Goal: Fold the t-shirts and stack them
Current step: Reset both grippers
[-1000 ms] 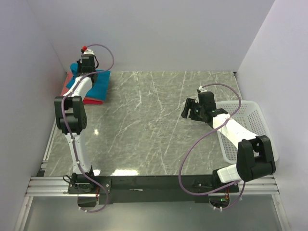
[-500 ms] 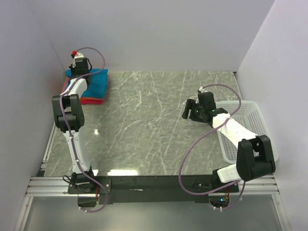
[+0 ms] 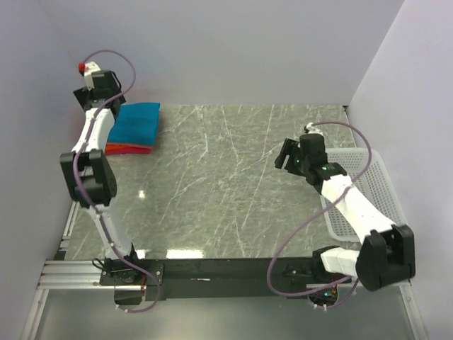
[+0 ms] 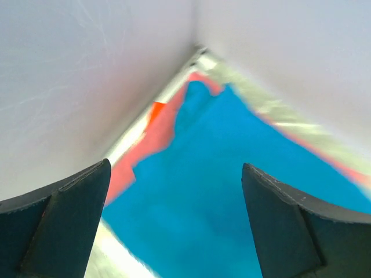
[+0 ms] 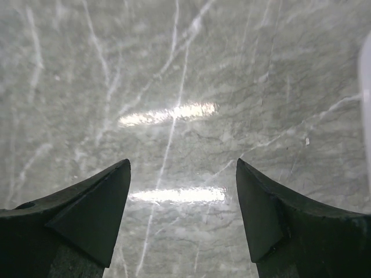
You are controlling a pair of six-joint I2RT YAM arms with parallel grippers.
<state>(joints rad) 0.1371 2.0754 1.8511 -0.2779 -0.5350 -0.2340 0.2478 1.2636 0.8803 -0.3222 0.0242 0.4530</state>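
A folded teal-blue t-shirt lies on top of folded salmon-pink and orange-red t-shirts in the table's far left corner. My left gripper hangs above the stack's back left edge, against the wall. In the left wrist view the left gripper is open and holds nothing; below it spreads the teal t-shirt, and a salmon-pink edge shows beside it. My right gripper hovers over bare marble right of centre. In the right wrist view the right gripper stands open, with nothing between its fingers.
A white mesh basket stands at the table's right edge, partly under my right arm; its rim shows in the right wrist view. White walls close in the left, back and right sides. The marble tabletop lies between the arms.
My left gripper has opened, let go of the teal t-shirt and risen back and to the left; the shirt now lies flat on the stack. The right arm has shifted slightly right.
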